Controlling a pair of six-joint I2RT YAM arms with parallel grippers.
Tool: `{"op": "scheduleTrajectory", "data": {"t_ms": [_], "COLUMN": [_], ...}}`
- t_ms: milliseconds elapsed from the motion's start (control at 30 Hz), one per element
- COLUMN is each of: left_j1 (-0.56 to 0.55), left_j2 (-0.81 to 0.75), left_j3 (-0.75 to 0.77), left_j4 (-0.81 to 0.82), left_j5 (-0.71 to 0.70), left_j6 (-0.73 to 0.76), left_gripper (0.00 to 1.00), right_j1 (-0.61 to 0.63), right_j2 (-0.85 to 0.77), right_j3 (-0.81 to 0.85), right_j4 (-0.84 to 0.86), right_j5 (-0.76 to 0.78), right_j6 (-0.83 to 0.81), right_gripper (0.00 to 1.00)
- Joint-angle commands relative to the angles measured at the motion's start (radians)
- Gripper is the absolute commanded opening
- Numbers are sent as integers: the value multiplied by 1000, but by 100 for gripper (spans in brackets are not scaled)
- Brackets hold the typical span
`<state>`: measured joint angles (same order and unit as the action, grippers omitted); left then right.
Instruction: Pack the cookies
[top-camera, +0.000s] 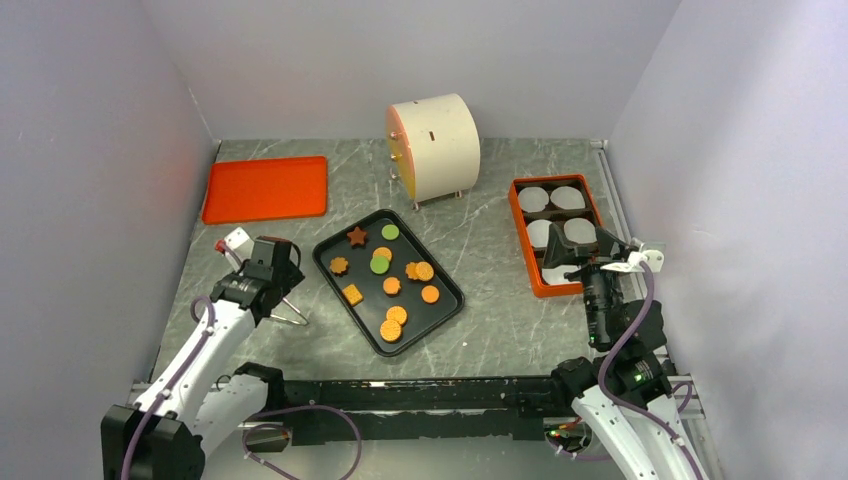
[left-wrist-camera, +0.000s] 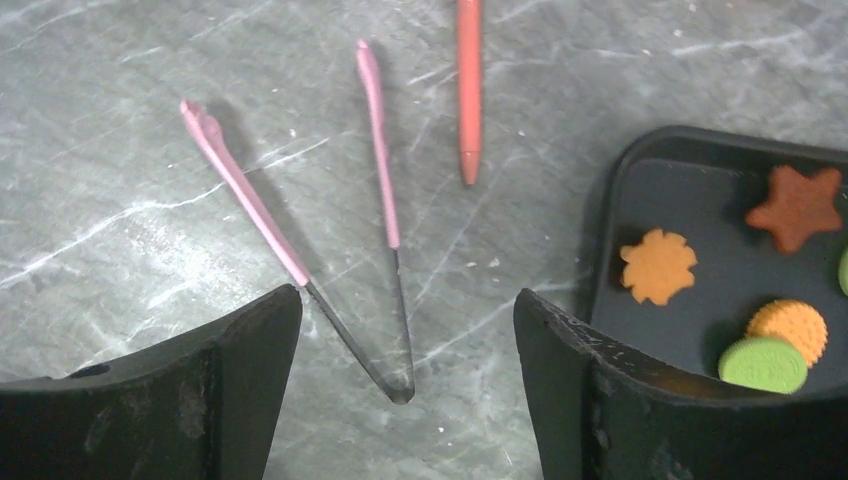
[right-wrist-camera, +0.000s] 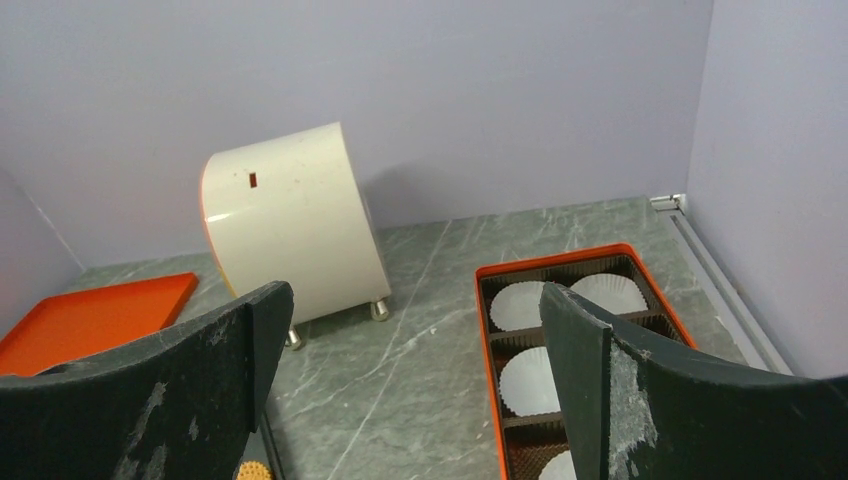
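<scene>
Here, marbled table (top-camera: 500, 300), seemingly lilac walls (top-camera: 420, 50).

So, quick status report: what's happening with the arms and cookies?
Left gripper open above tongs. Right gripper open, empty, by orange box. Cookies on black tray. Path looks clear.

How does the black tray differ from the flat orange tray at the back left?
The black tray holds cookies; the orange tray holds nothing. The black tray lies turned diagonally near the middle; the orange tray lies nearly square to the edges of the table. Both are shallow rectangles lying flat.
</scene>
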<state>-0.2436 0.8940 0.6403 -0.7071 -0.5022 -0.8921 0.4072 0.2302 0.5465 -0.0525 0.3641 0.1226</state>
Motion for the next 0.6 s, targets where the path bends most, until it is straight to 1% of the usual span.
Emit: {"op": "scheduleTrajectory", "data": {"t_ms": [0, 67, 200, 233, 333, 400, 433, 567], "left_j1": [46, 78, 153, 173, 227, 240, 267, 300], "left_j2": [20, 27, 69, 85, 135, 162, 178, 225], "left_j3": [-28, -60, -102, -112, -126, -133, -136, -140], "left_j4": [6, 39, 99, 120, 165, 188, 194, 203], "left_j5": [-35, -6, 55, 73, 131, 149, 156, 158], "left_j6": [-128, -151, -161, -159, -158, -159, -161, -156], "left_gripper": [79, 74, 60, 58, 54, 52, 50, 47], "right_j1": [14, 17, 26, 28, 32, 33, 34, 36], "right_j2": [-16, -19, -23, -24, -32, -36, -38, -40], "right_j3": [-5, -6, -9, -8, -8, -10, -10, -12], "right_j4": [46, 48, 48, 48, 48, 48, 48, 48], "right_j5": [-10, -10, -7, -7, -4, 2, 5, 7], "right_j6": [-5, -5, -1, -1, -1, -1, -1, -1], "right_gripper": [100, 100, 100, 100, 100, 100, 100, 100]}}
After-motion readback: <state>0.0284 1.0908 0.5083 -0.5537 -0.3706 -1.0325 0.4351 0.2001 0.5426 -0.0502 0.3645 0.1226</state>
